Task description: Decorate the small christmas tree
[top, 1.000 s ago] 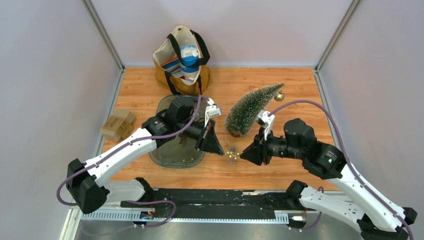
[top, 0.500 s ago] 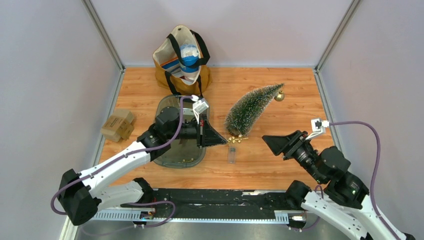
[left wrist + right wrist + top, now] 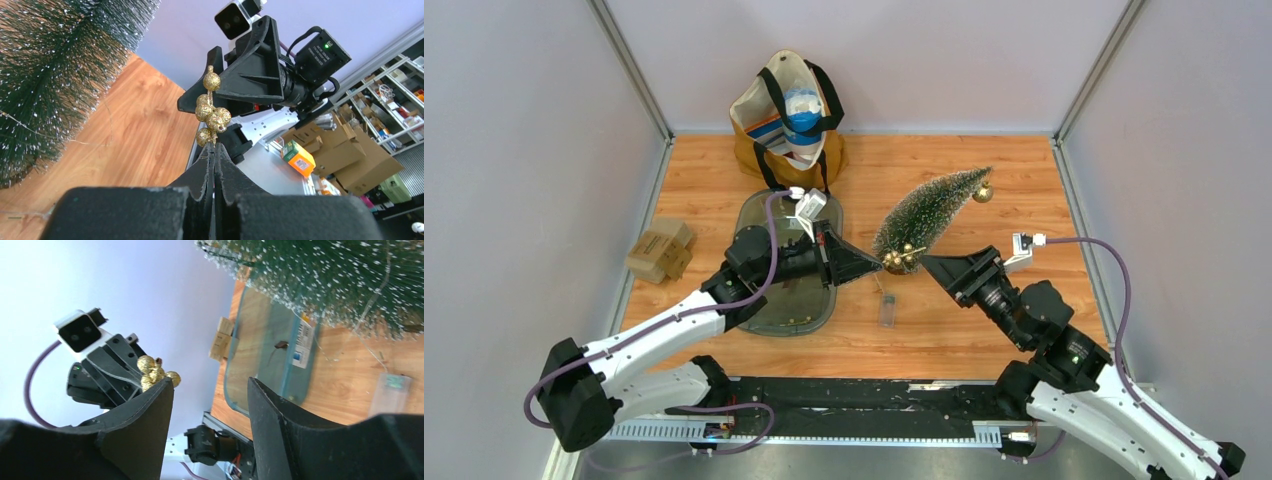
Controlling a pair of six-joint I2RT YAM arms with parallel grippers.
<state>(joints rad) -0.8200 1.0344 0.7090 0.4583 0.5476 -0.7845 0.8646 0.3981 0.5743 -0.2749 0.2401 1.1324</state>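
tree [image 3: 929, 212] ahead, tray [image 3: 784, 318] left, bare tabletop [image 3: 1024, 190] right

small christmas tree [image 3: 927, 214]: one
gold glitter sprig [image 3: 210, 112]: one, with about six balls showing
gold bauble [image 3: 983, 192]: one
tote bag [image 3: 789, 120]: one
clear tray [image 3: 796, 306]: one
cardboard boxes [image 3: 660, 250]: two
clear battery box [image 3: 887, 310]: one

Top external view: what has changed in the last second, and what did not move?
The left gripper, shut on the gold berry sprig, carried it away from the arm bases to the base of the small christmas tree. The right gripper opened, swung out right, then returned beside the sprig. Tree, bag and tray stayed put.
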